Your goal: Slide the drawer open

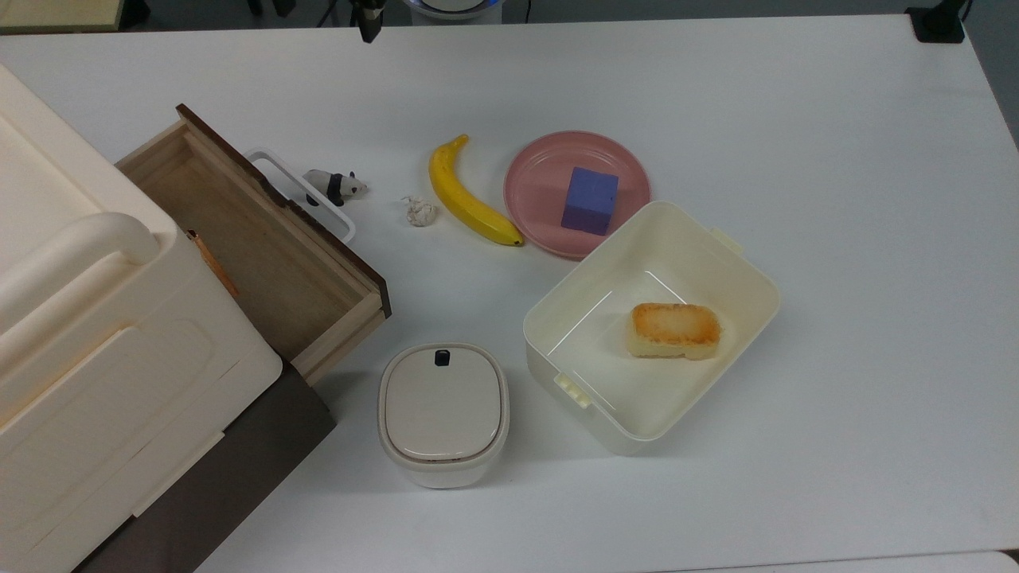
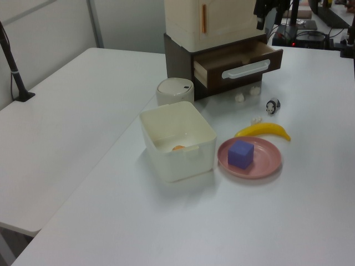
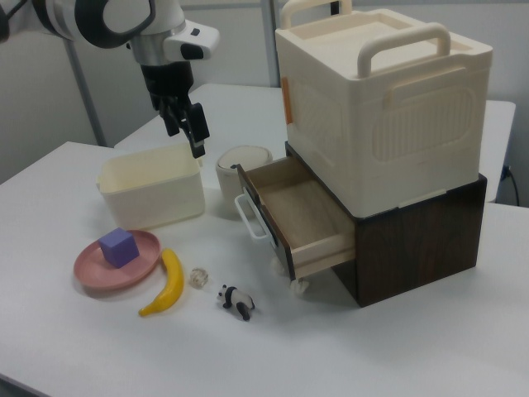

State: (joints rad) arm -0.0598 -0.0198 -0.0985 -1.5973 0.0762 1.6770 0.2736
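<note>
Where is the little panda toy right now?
In the top view, the panda toy stands on the white table, just right of the open drawer's white handle, left of the banana.

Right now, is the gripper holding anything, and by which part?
Nothing is held. The gripper hangs in the air with its fingers apart and nothing between them, away from the drawer, which stands pulled out with its white handle free.

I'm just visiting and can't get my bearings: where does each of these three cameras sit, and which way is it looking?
Top view: overhead, looking straight down at the table; the gripper pokes in at the top edge.
Left view: beside the table, facing the drawer front; dark arm parts at the top.
Right view: opposite side, looking along the open drawer; arm and gripper hang above the tub.
All share the banana, the plate.
</note>
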